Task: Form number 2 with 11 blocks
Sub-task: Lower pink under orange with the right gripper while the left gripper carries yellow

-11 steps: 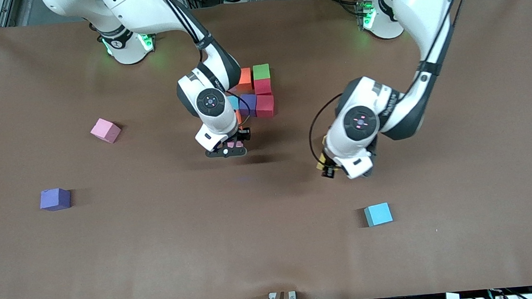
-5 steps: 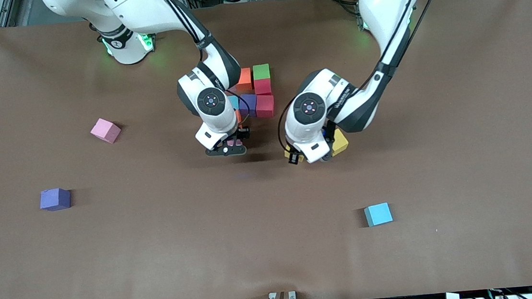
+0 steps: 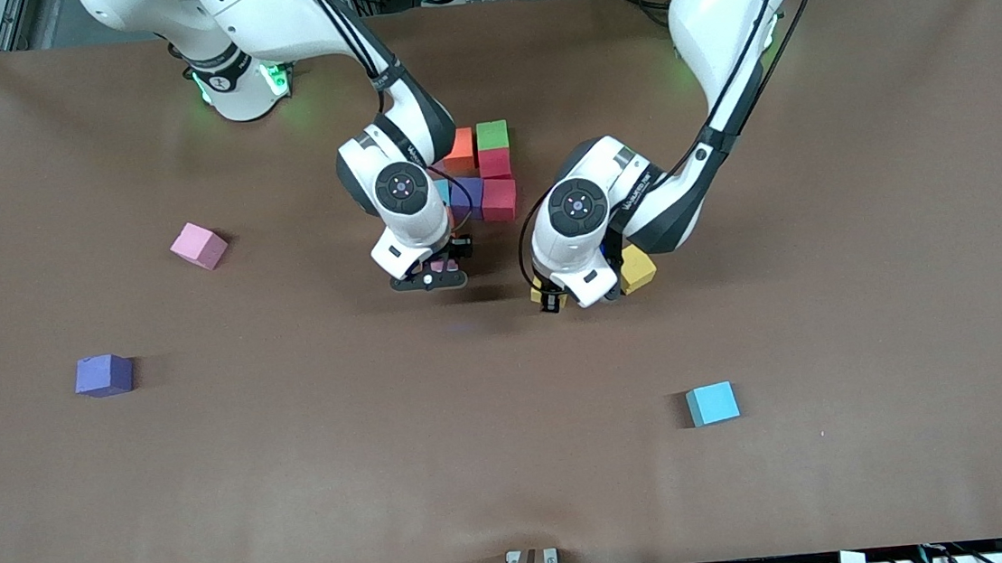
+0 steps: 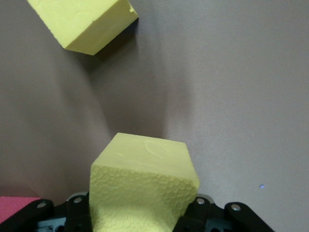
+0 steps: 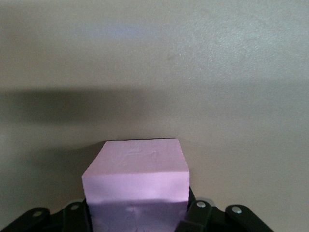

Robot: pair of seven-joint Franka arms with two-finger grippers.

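Observation:
A cluster of touching blocks lies mid-table: orange (image 3: 460, 147), green (image 3: 492, 134), two red (image 3: 499, 198), purple (image 3: 468, 195), with a light blue one (image 3: 440, 191) partly hidden by the right arm. My right gripper (image 3: 430, 275) is low over the table just nearer the camera than the cluster, shut on a pink block (image 5: 137, 179). My left gripper (image 3: 557, 295) is shut on a yellow block (image 4: 142, 183), low over the table beside a second yellow block (image 3: 637, 268) (image 4: 82, 21) that lies on the table.
Loose blocks lie apart: pink (image 3: 199, 245) and purple (image 3: 104, 374) toward the right arm's end, light blue (image 3: 712, 404) nearer the camera toward the left arm's end. The brown table (image 3: 832, 334) stretches wide around them.
The left arm swung toward the cluster with its yellow block, uncovering the second yellow block on the table. The right gripper, still holding the pink block, barely shifted.

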